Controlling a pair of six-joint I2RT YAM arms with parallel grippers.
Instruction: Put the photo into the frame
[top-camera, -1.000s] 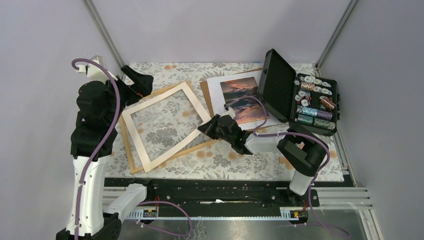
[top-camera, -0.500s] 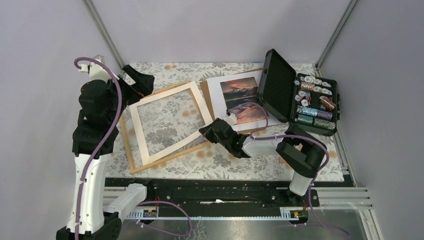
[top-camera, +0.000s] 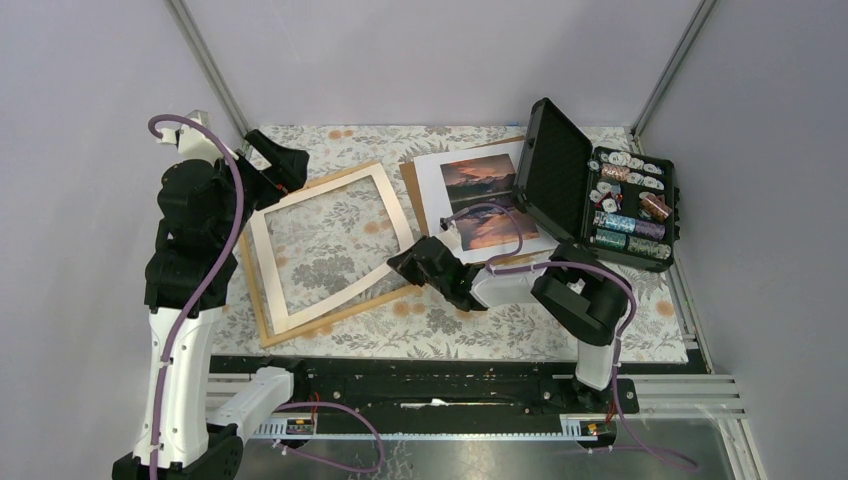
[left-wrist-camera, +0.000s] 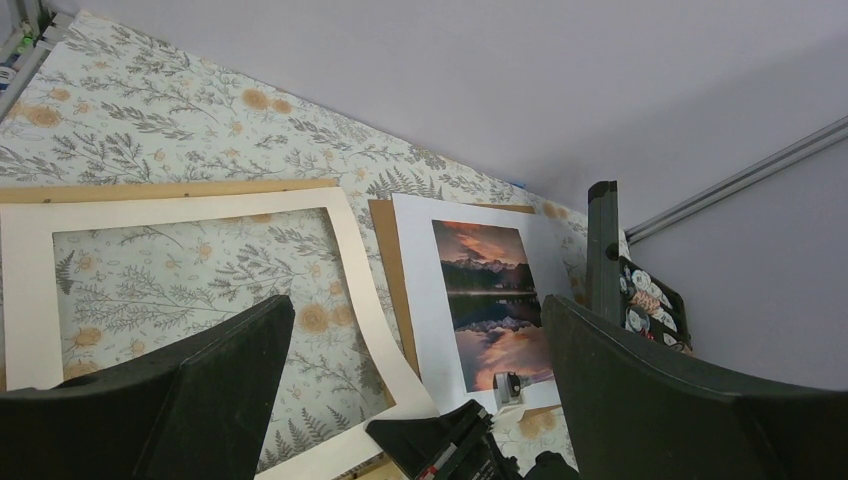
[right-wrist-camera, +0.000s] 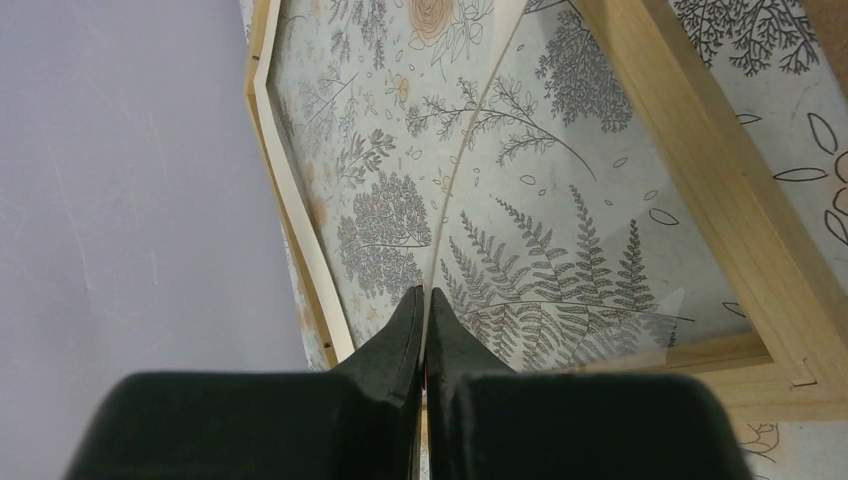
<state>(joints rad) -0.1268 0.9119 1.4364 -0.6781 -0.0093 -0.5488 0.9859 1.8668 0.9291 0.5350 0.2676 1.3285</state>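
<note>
Left claw (left-wrist-camera: 418, 300): spread wide, empty, upper left of the top view.
Right claw (right-wrist-camera: 425, 292): pinched shut on a corner of the cream mat (left-wrist-camera: 180, 212), above the frame (right-wrist-camera: 690, 190).
Photo (top-camera: 482, 200): flat, centre-right, just left of the black case (top-camera: 550, 170).

I have the left arm (top-camera: 185, 250) standing tall at the left edge, elbow high, with the wrist tipped forward and angled down to the right. The left gripper (top-camera: 290, 165) hangs in the air, its fingers spread wide with nothing between them. The right arm (top-camera: 590, 300) is folded low, its forearm reaching out to the left. The right gripper (top-camera: 394, 263) has its fingers pressed together, pinching the corner of the mat (top-camera: 264, 275).
</note>
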